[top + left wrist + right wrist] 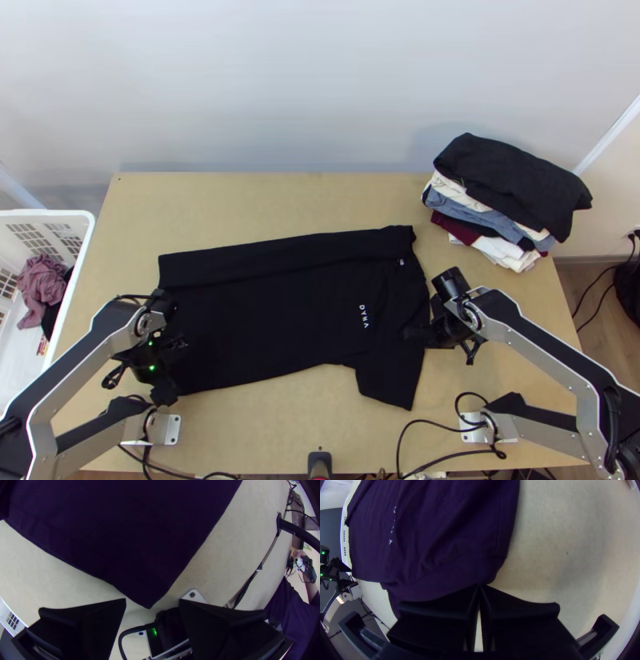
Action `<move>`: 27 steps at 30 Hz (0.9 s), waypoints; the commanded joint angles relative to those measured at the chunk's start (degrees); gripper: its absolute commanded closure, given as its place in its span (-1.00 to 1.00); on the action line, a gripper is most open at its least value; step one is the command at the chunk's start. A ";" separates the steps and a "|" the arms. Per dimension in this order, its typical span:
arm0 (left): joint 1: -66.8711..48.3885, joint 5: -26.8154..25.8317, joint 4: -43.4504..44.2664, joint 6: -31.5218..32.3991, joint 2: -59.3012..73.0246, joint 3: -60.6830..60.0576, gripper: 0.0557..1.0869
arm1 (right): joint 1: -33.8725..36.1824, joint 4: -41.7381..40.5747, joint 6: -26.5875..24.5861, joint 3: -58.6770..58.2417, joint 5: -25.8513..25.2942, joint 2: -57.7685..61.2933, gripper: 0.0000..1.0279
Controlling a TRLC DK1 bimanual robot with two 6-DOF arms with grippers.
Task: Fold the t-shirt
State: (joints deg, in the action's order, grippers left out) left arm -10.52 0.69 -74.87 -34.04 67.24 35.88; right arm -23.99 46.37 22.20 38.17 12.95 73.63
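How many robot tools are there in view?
2: the left tool is at the hem end of the black T-shirt, and the right tool is at its collar end.

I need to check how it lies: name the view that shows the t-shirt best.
The top view: it takes in nearly the whole t-shirt, including the sleeve pointing toward the table's near edge. The left wrist view shows a corner close up; the right wrist view shows the part with small white lettering.
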 commanded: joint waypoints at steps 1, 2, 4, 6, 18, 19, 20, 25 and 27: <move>-0.20 -0.42 0.60 0.73 2.54 -1.25 -0.38 | -0.53 -0.05 -0.66 -1.08 0.32 -0.24 0.93; -0.29 -0.60 1.48 1.00 2.81 -1.43 -0.28 | -0.53 -0.05 -0.75 -1.08 0.23 -0.32 0.93; -0.46 -0.86 2.27 1.26 3.60 -1.43 -0.14 | -0.53 -0.05 -1.01 -1.08 0.23 -0.59 0.93; -0.46 -1.04 2.62 1.70 4.48 -1.43 -0.10 | -0.45 -0.05 -1.01 -1.00 0.23 -0.68 0.93; 3.40 -0.95 6.14 -2.26 1.49 0.86 0.70 | 0.87 -0.05 -2.33 -1.52 -0.12 -2.26 0.93; 5.69 -1.04 6.14 -3.84 1.40 2.27 0.77 | 1.40 -0.05 -2.86 -1.61 -0.12 -2.26 0.93; 7.98 -1.04 6.14 -5.24 1.49 3.58 0.85 | 2.02 -0.05 -3.21 -1.52 -0.21 -2.35 0.93; 15.18 -1.13 4.47 -9.38 1.49 8.86 0.92 | 5.09 0.39 -6.02 -1.00 -0.38 -4.02 0.93; 17.29 -1.13 3.59 -10.96 1.05 9.47 0.92 | 6.06 0.83 -7.17 -1.08 -0.47 -4.37 0.94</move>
State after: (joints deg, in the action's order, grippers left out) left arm 4.23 -0.47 -69.45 -41.45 69.28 43.97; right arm -19.35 46.37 17.47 38.15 12.93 70.70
